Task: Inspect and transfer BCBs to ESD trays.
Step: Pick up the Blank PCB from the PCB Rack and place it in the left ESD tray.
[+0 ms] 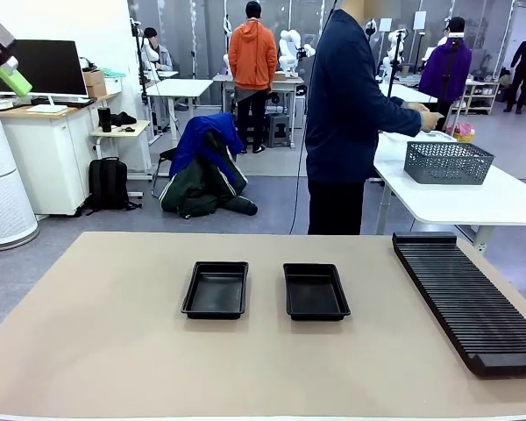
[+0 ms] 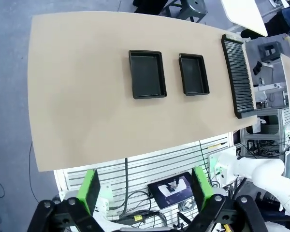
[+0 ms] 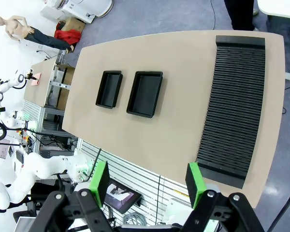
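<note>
1. The tan surface [image 1: 114, 351] takes up the whole foreground, and its long rounded outline shows from above in the left wrist view [image 2: 87, 96] and the right wrist view [image 3: 183, 96].
2. A person in a dark blue top [image 1: 346, 96] stands at the far side of it, turned towards a white side table [image 1: 473, 203] on the robot's right, with one hand [image 1: 430, 119] held out over that table.
3. A long black ribbed rack [image 1: 469, 303] lies along the robot's right edge of the surface, running from the far edge towards the near one [image 2: 238, 77] [image 3: 232, 106].
4. A grey mesh basket [image 1: 448, 162] sits on the white side table, near the person's hand.
5. The two ESD trays [image 1: 216, 289] [image 1: 316, 291] lie side by side around the middle of the surface. They are apart from each other and well apart from the rack, and their black floors are bare [image 2: 147, 74] [image 2: 194, 74] [image 3: 109, 89] [image 3: 145, 94].
6. The left gripper [image 2: 146, 188] hangs high above the surface with its jaws spread wide and nothing between them. One of its green pads [image 1: 14, 81] pokes in at the top left of the front view.
7. The right gripper [image 3: 147, 182] is also up high over the near edge of the surface, jaws wide apart and holding nothing.
</note>
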Controlling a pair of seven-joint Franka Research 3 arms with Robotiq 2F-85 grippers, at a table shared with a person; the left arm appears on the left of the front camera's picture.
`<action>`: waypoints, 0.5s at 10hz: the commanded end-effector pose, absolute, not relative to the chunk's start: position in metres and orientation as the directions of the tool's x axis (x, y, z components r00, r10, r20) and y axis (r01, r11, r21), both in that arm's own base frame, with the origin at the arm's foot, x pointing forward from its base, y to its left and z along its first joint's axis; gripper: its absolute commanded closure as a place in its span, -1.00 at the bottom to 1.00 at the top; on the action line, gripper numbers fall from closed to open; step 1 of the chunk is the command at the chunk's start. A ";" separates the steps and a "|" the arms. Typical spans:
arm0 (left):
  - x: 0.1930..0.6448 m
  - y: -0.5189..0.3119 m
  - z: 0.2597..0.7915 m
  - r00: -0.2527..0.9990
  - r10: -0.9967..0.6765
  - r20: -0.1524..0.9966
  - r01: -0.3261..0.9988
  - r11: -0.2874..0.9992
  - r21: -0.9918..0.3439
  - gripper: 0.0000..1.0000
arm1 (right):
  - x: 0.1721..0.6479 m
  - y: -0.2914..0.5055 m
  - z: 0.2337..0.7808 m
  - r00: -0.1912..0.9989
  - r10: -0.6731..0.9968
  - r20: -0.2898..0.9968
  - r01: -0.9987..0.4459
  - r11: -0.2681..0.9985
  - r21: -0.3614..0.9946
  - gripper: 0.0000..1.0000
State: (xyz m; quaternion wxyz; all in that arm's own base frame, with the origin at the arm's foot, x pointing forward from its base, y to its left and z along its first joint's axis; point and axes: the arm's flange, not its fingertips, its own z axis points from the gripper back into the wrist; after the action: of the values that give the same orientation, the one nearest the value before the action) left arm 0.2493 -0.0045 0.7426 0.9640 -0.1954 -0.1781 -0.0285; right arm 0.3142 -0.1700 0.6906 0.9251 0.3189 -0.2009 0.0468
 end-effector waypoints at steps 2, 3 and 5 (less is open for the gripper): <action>0.255 -0.010 0.758 0.941 -0.014 0.337 0.130 0.937 -0.324 -1.00 | 0.312 -0.168 0.690 0.914 -0.038 0.404 -0.221 0.789 0.573 -0.69; 0.257 -0.012 0.760 0.944 -0.022 0.330 0.136 0.936 -0.326 -1.00 | 0.312 -0.168 0.690 0.914 -0.038 0.404 -0.221 0.789 0.573 -0.69; 0.259 -0.010 0.757 0.952 -0.024 0.306 0.135 0.928 -0.347 -1.00 | 0.312 -0.168 0.690 0.914 -0.038 0.404 -0.221 0.789 0.573 -0.69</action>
State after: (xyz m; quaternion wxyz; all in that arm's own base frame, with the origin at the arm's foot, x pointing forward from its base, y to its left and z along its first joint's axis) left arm 0.2593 -0.0131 0.7556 0.9675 -0.1856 -0.1665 -0.0412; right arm 0.3142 -0.1700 0.6906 0.9251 0.3189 -0.2010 0.0468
